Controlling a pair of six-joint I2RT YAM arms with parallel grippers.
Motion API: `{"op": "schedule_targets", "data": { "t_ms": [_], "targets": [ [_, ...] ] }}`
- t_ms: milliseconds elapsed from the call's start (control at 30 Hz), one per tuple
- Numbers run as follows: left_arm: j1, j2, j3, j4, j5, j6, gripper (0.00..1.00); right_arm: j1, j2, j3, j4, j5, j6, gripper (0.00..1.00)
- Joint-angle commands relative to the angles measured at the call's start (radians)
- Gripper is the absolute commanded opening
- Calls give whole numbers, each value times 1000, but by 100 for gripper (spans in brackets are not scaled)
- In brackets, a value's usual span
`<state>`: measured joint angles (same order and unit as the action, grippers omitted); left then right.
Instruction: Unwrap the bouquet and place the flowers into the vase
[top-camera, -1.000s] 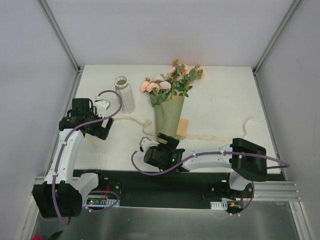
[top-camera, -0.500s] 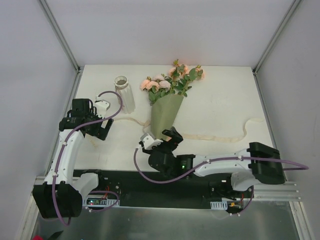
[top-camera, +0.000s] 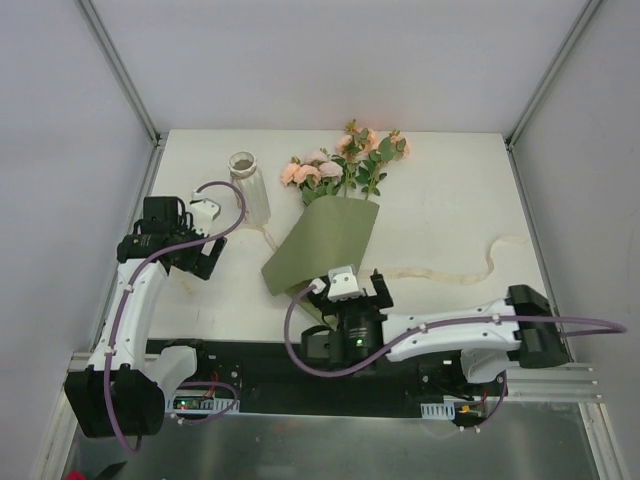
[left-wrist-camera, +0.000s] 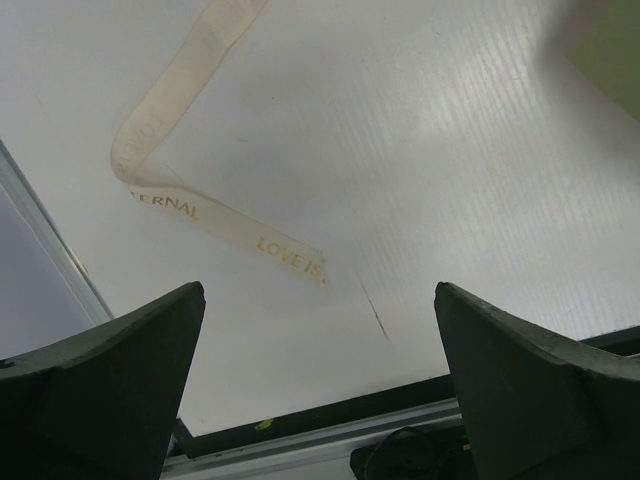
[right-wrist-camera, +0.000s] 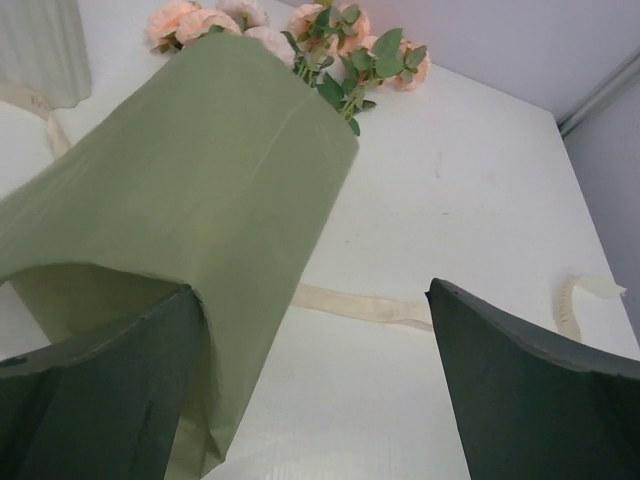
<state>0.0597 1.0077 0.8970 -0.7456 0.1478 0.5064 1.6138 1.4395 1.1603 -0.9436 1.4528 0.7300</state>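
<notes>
My right gripper (top-camera: 358, 281) hangs well above the near edge of the table (top-camera: 450, 190), jaws wide apart and clamped on nothing. Its forearm stretches flat along the front rail to the base on the right.

From the right wrist, the olive-green paper (right-wrist-camera: 190, 180) fills the left half of the view. Its near edge hangs right against my left-hand finger (right-wrist-camera: 110, 380), and I can't tell if they touch. Past the paper's far end the flowers (right-wrist-camera: 330, 40) poke out, lying on the table.

The overhead view shows the paper (top-camera: 320, 240) spread as a slanted sheet over the stems. The white ribbed vase (top-camera: 248, 190) stands upright just left of the blooms.

My left gripper (top-camera: 197, 258) hangs over the left side, its elbow folded and its jaws also fully spread and empty. Only its wrist camera reads the cream ribbon (left-wrist-camera: 160, 120), which lies loose below with "LOVE IS" printed on it. Overhead, the ribbon (top-camera: 440, 272) trails toward the right edge.
</notes>
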Motion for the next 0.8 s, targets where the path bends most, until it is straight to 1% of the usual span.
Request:
{"op": "schedule_targets", "data": {
  "t_ms": [0,133,300,467,533,567,600,633,667,700,733,767],
  "targets": [
    [-3,5,59,-3,-4,3,99,69,169,114,-715,100,543,97],
    [-3,-3,65,-11,-10,0,99,52,200,209,-715,119,542,97],
    [-3,-3,77,-26,-16,-2,99,-26,151,306,-715,103,531,97],
    [-3,-14,89,-35,-17,0,99,-86,76,288,-713,11,609,97],
    [-1,-14,91,-38,-17,1,99,-109,49,288,-686,-12,606,97],
    [-3,-12,91,-43,-13,3,99,-106,41,286,-619,-11,439,97],
    [-3,-9,92,-43,-10,4,99,-109,29,279,-507,-29,305,97],
    [-3,-6,94,-44,-7,4,99,-130,19,224,-224,-110,126,97],
    [-3,0,98,-46,-5,4,99,-158,-17,179,-40,-205,-226,97],
    [-3,0,100,-46,-4,1,99,-193,-40,112,275,-335,-365,97],
    [-3,2,105,-47,-2,0,99,-278,-56,39,358,-599,-413,97],
    [-3,0,106,-49,1,0,99,-323,-45,38,379,-690,-419,97]
  ]
}}
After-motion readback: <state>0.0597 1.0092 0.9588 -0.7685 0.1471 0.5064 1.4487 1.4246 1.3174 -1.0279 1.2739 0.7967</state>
